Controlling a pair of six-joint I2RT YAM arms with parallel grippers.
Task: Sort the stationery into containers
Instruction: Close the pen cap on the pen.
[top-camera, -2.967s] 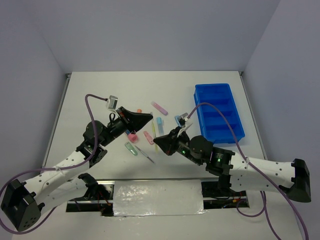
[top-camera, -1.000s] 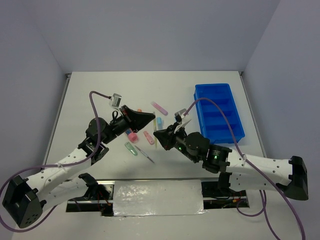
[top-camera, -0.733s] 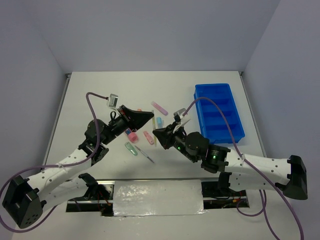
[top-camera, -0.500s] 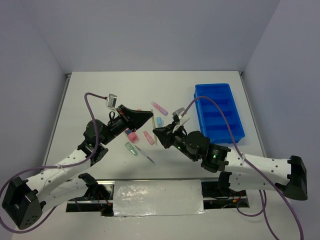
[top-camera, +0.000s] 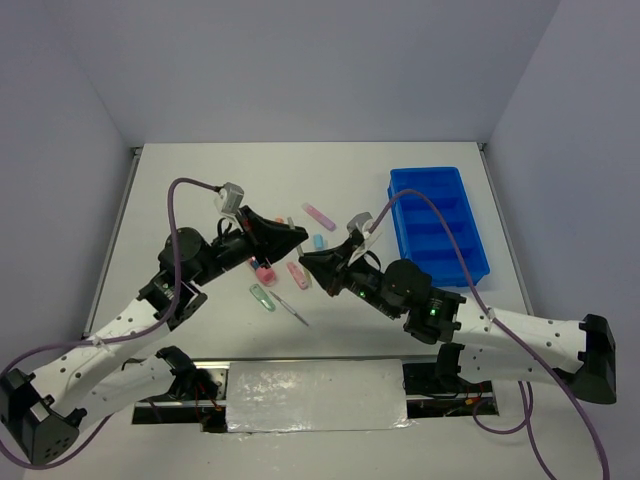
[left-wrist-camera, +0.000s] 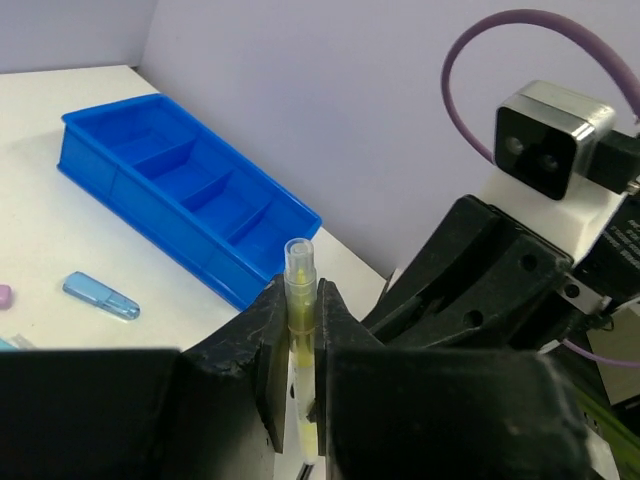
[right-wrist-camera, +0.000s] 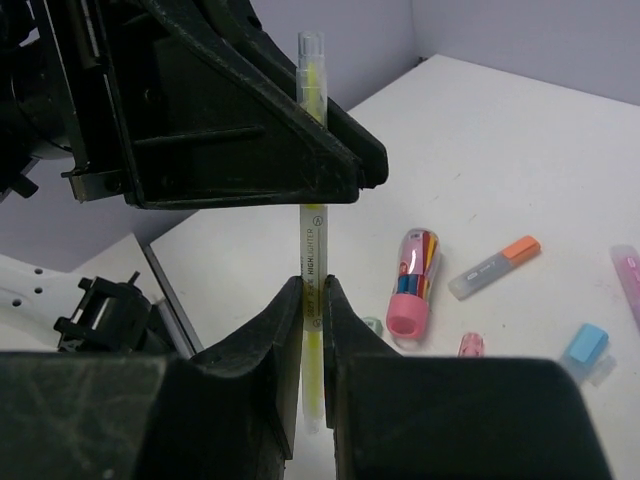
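A thin yellow pen (right-wrist-camera: 311, 235) stands upright, held at both ends. My right gripper (right-wrist-camera: 312, 300) is shut on its lower part. My left gripper (left-wrist-camera: 299, 340) is shut on its upper part, and the capped tip (left-wrist-camera: 297, 262) sticks out above the fingers. In the top view the left gripper (top-camera: 297, 237) and right gripper (top-camera: 303, 260) meet tip to tip above the loose stationery. The blue tray (top-camera: 440, 225) lies at the right; all four compartments look empty in the left wrist view (left-wrist-camera: 180, 190).
On the table lie a pink marker (top-camera: 319, 213), a blue cap (top-camera: 318, 242), a pink-capped tube (right-wrist-camera: 412, 280), an orange-tipped grey marker (right-wrist-camera: 493, 267), a small pink piece (top-camera: 298, 275), a green marker (top-camera: 263, 297) and a grey pen (top-camera: 298, 312).
My right gripper has moved left and up towards the left gripper. The two tips now meet, with the yellow pen held between both above the table.
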